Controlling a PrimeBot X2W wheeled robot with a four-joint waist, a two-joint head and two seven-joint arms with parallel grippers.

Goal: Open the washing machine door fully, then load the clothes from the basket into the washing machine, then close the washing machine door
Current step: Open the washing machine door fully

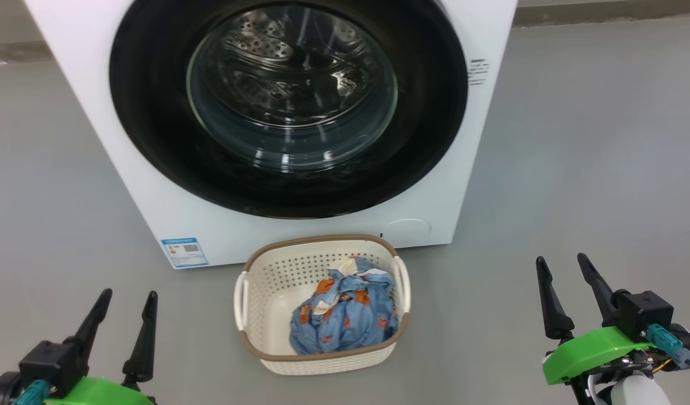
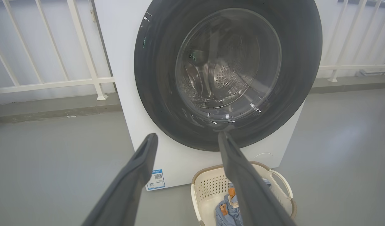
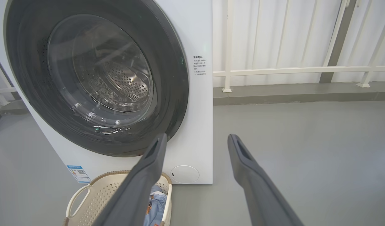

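At about 8 o'clock in the head view, the left gripper hung low over the grey floor, its two dark fingers spread wide apart with nothing between them and their tips aimed toward 12 o'clock. From its own wrist view the fingers pointed at the lower front of the machine, touching nothing. Just past it, toward 1 o'clock from the gripper, the blue label sticker sat on the bottom left corner of the washing machine, which took up the 12 o'clock part of the view. The washing machine door lay closed against the white front, and the steel drum showed through its glass bowl. At 6 o'clock, on the floor just in front of the machine, stood the basket, upright and well apart from both grippers. The clothes lay bundled inside it, heaped toward the basket's 4 o'clock side, leaving its left floor bare. At 1 o'clock from the basket, the round service flap was set into the machine's lower right corner. At 4 o'clock in the head view, the right gripper also hovered above the floor, fingers parted wide and holding nothing. A white railing ran behind the machine.
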